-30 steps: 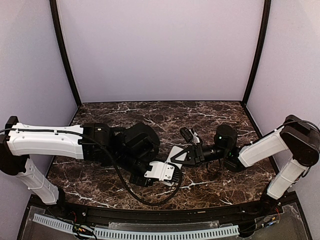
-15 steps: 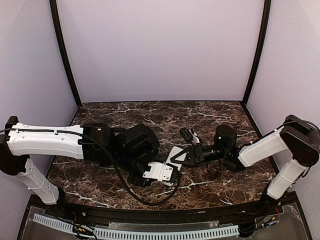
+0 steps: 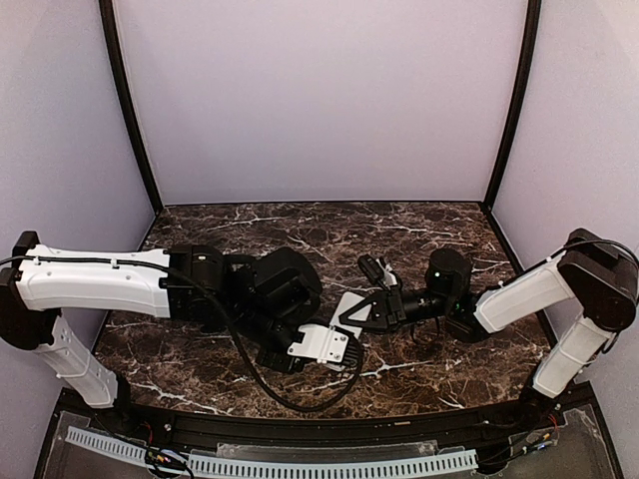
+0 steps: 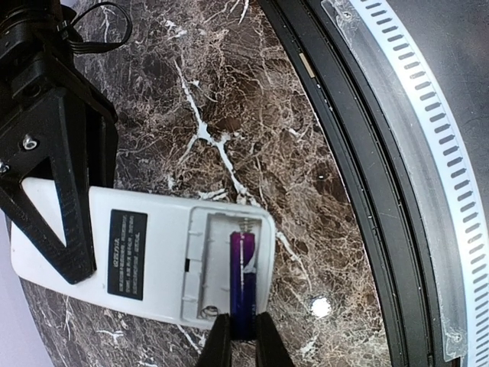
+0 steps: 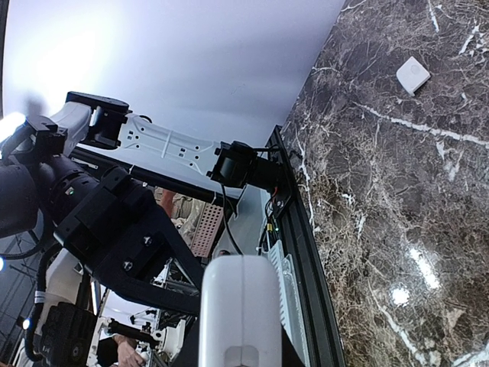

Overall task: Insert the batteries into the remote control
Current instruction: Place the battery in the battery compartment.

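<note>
battery (image 4: 243, 277) sits in remote (image 4: 153, 256) bay, left end effector (image 4: 243, 327) pinching it.

Left wrist view: the only printed item is a black rectangular label (image 4: 127, 254) on the white back of the remote control (image 4: 164, 245), just beside the open battery compartment. It carries several short lines of pale lettering, too small and blurred to read, so no word, brand or number can be made out. The dark blue-purple battery (image 4: 243, 279) lying in that compartment shows no lettering that can be made out on its wrapper, and nothing is readable on any surface in the top and right wrist views.
</note>
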`<state>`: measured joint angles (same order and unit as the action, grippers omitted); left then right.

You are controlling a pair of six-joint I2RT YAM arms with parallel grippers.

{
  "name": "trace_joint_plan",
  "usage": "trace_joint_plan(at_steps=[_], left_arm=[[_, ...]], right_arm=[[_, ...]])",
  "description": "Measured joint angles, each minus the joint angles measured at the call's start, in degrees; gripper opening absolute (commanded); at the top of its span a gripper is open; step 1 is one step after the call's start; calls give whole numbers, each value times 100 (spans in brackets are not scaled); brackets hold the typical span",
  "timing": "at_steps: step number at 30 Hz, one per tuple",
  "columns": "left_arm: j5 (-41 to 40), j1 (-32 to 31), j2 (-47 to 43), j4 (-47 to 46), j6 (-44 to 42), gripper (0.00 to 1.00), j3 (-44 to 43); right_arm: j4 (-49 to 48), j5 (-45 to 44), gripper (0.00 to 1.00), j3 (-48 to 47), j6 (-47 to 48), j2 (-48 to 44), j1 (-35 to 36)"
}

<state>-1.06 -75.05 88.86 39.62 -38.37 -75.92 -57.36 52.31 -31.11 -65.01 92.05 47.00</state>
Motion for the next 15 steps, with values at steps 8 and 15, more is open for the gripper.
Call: trace_joint_plan(at_steps=[8,15], left_arm=[[79,-35,114,13,-17,1,-61],[101,-37,116,31,-26,5,-66]], right_arm=[[42,22,0,0,0,31,9],[42,35,0,0,0,31,28]])
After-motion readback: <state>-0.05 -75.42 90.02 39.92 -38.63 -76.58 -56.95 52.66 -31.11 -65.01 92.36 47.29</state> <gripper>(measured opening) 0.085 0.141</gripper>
